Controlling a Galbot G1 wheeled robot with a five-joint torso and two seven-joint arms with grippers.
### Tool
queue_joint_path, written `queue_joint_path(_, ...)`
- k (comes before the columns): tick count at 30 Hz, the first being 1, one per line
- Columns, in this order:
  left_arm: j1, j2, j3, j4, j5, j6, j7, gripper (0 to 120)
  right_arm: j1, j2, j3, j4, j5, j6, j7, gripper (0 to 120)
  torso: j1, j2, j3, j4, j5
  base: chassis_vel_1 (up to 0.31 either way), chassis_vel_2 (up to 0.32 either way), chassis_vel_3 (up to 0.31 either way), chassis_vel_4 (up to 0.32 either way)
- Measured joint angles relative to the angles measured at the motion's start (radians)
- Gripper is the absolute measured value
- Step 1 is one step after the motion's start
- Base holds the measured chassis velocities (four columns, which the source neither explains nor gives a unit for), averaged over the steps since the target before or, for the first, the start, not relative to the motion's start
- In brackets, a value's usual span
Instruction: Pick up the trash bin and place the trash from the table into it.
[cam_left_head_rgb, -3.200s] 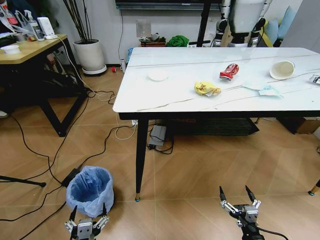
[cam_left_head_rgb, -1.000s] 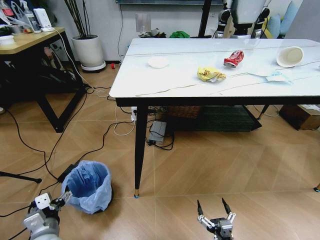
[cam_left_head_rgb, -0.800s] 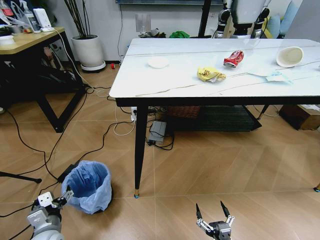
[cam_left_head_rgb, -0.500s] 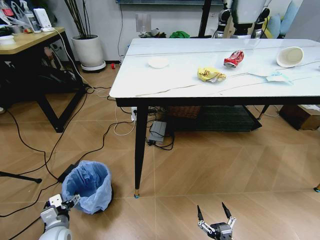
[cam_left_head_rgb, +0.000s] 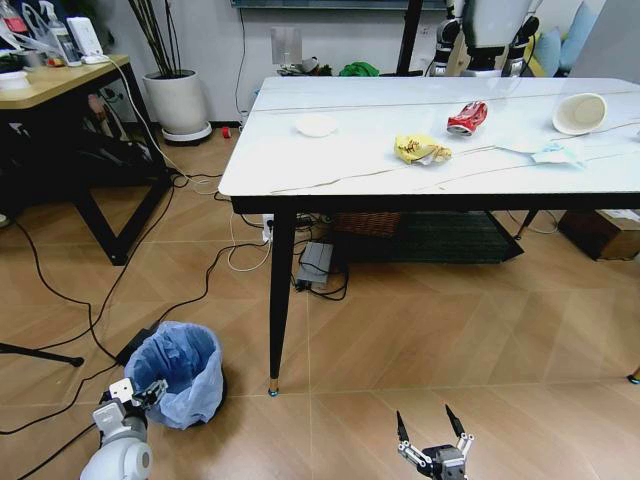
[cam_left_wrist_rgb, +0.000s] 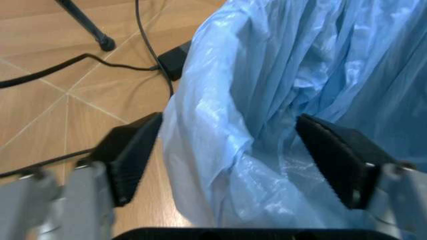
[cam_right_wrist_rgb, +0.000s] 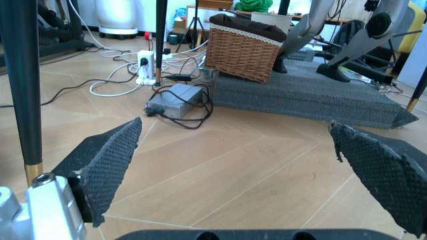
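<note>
The trash bin (cam_left_head_rgb: 178, 372) stands on the tiled floor near the front-left leg of the desk (cam_left_head_rgb: 330, 170), its crinkled light-blue bag hanging over the rim. Black cables run across the floor just beside it.

Left pincer (cam_left_head_rgb: 143, 394) is down at the bin's near rim. In the left wrist view its two dark pads (cam_left_wrist_rgb: 130, 155) stand apart, one on either side of the bag-covered rim (cam_left_wrist_rgb: 253, 150) — the wall of the bin sits between them, and the blue plastic touches or nearly touches both pads; cannot tell whether they press on it.

Right pincer (cam_left_head_rgb: 434, 440) hangs low over bare floor in front of the desk, well apart from the bin. Fingers spread wide, nothing between them; the right wrist view looks between the textured pads (cam_right_wrist_rgb: 110, 162) toward a wicker basket (cam_right_wrist_rgb: 245, 47) and a dark mat under the desk.

Trash lies on the marble-look desk top:
- white disc (cam_left_head_rgb: 317, 124), toward the left end
- yellow wrapper (cam_left_head_rgb: 421, 150), near the middle
- crushed red can (cam_left_head_rgb: 467, 117), just behind and to the right of the wrapper
- pale blue-white mask (cam_left_head_rgb: 558, 153), near the right edge
- paper cup (cam_left_head_rgb: 579, 113) on its side, mouth toward the camera — behind the mask

All pieces lie apart from one another.
</note>
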Motion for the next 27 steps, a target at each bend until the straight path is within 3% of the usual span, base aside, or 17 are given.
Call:
queue_joint_path(13,0.004,-0.011,-0.015,0.020,0.001,-0.003,0.009,28,0.002,-0.001,0.000,0.012,0.008,-0.008,0.001,100,0.000,0.001,0.000,0.0000,0.0001,0.000,0.000,0.000,0.000)
queue_joint_path(18,0.006,-0.010,-0.016,0.018,-0.002,-0.002,0.014,16,0.004,-0.001,0.000,0.014,0.010,-0.012,0.001,100,0.000,0.001,0.000,0.0000,0.0000,0.000,0.000,0.000,0.000)
queue_joint_path(20,0.009,-0.010,-0.018,0.014,-0.004,0.000,0.019,5,0.004,-0.001,0.000,0.014,0.011,-0.012,0.001,100,0.000,0.001,0.000,-0.0001,-0.0002,0.000,0.000,0.000,0.000)
queue_joint_path(27,0.025,-0.011,-0.029,0.003,-0.005,-0.001,0.031,0,0.007,-0.001,0.001,0.017,0.014,-0.017,0.002,100,0.000,0.001,0.000,-0.0001,-0.0002,0.000,0.000,0.000,0.000)
